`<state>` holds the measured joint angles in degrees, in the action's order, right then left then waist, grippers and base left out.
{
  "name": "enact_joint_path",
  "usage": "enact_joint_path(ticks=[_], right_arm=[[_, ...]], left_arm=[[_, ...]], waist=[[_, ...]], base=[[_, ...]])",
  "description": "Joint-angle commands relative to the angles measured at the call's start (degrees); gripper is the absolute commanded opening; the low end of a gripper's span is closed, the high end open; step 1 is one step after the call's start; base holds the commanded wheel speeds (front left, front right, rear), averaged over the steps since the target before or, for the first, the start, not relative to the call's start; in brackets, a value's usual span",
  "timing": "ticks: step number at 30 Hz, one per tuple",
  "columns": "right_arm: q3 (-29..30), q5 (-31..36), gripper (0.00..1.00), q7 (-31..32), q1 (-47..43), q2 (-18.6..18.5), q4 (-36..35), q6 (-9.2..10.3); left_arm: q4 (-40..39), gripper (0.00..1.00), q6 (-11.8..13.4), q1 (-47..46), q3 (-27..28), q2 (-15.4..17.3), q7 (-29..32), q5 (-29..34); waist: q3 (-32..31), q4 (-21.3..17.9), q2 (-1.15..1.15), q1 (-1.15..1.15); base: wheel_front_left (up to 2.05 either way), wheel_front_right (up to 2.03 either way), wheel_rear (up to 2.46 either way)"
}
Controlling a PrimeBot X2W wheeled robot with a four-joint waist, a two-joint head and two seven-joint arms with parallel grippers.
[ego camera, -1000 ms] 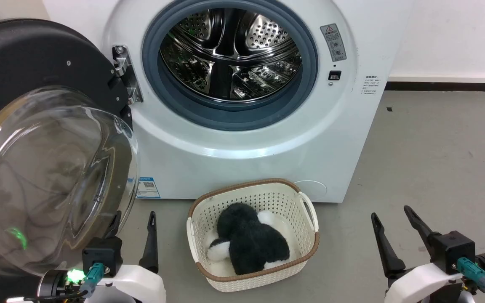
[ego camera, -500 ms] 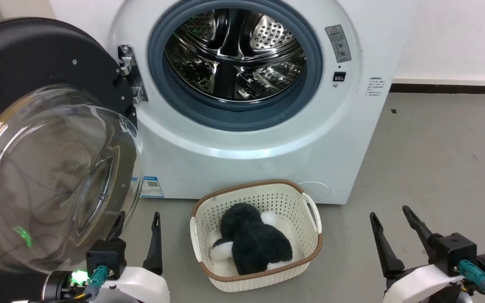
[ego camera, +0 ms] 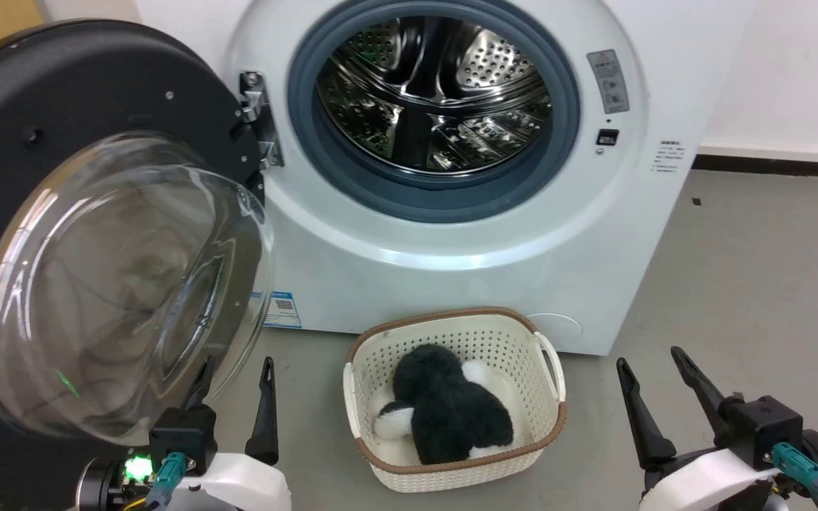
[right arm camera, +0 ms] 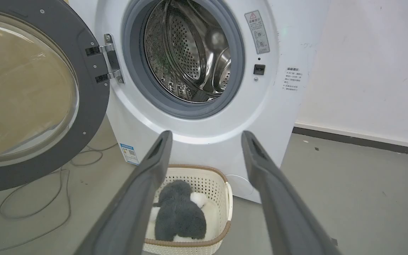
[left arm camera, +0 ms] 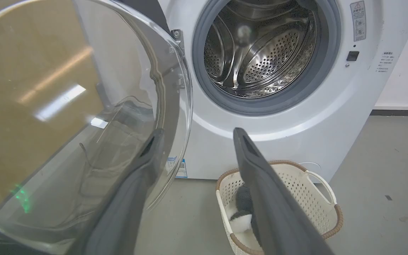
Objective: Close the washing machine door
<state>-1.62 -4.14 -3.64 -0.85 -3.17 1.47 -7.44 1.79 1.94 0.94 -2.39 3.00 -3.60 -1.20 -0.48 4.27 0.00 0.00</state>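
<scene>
The door [ego camera: 107,262] stood swung wide open at the washer's [ego camera: 451,262] left, hanging from the metal hinge [ego camera: 260,121] at the left edge of the opening. Its inner face was turned toward the robot, the black rim ringing a bulging clear window [left arm camera: 66,117]. The opening was uncovered, with the grey gasket [ego camera: 444,199] around it and the perforated steel drum [ego camera: 434,92] bare inside. A blue sticker [ego camera: 282,310] sat low on the washer's front, near the door's lower edge. On the grey floor [ego camera: 735,284], just in front of the washer and below the opening, stood a cream basket [ego camera: 480,341] with a brown rim, and a black and white plush toy [ego camera: 448,415] lay in it. The left gripper [ego camera: 236,365] hung low at the lower left, between the door and the basket, fingers pointing up, its jaws spread with nothing between them. In the left wrist view its left finger crossed the window's lower edge, but whether it touched the glass could not be told. The right gripper [ego camera: 647,356] hung at the lower right, well apart from the door and to the right of the basket, its jaws likewise spread and empty. In the right wrist view a thin cable [right arm camera: 48,212] trailed over the floor beneath the door.
</scene>
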Motion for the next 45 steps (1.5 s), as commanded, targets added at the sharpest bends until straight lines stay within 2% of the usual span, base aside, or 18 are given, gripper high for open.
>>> enact_joint_path(ticks=[1, 26, 45], right_arm=[[-0.3, -0.6, 1.00, -0.6, -0.2, 0.0, 0.2, -0.01], [-2.0, -3.8, 1.00, -3.6, -0.8, -0.1, 1.4, -0.02], [-6.5, -7.1, 1.00, -5.7, 2.2, -1.5, 3.6, -0.03]], left_arm=[[0.2, 1.00, 0.5, 0.2, -0.2, 0.3, -0.6, -0.5], [0.6, 1.00, 2.4, 1.1, -1.5, 1.4, -3.6, -2.0], [-1.6, 1.00, 5.1, 3.1, -1.5, 1.5, -5.8, -3.0]], waist=[[-0.1, 0.7, 0.00, 0.00], [-0.8, 9.4, 0.00, 0.00], [0.1, 14.4, 0.00, 0.00]], base=[[0.00, 0.00, 0.00], [0.00, 0.00, 0.00], [0.00, 0.00, 0.00]])
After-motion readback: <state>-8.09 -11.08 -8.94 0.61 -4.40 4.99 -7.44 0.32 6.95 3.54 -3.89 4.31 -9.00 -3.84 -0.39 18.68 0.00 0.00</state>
